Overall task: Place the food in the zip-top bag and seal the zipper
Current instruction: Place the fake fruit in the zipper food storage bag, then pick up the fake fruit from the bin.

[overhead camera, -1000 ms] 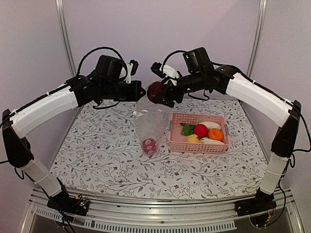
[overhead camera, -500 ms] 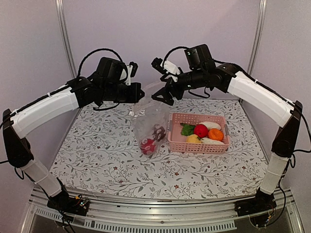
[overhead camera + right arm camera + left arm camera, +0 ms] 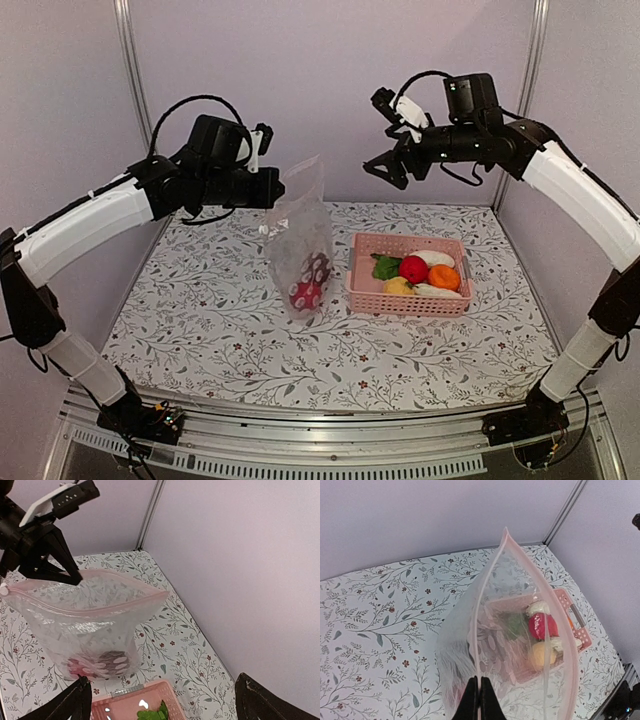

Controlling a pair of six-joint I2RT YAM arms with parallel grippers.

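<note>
Over the counter (image 3: 200,320), the bag (image 3: 300,235) is held up just left of the basket (image 3: 405,303), mouth open, rim pinched by the left claw (image 3: 278,188). The right claw (image 3: 383,172), spread and empty, has been pulled back rightward off the bag. A red ball (image 3: 303,296) and maroon piece (image 3: 319,268) are seen at its bottom.

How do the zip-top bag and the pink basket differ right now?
The zip-top bag is clear and held upright by the left gripper, jaws shut on its mouth edge; the pink basket is opaque and sits on the table. The bag holds a red ball and a maroon piece; the basket holds at least five pieces. Both are open-topped.
</note>
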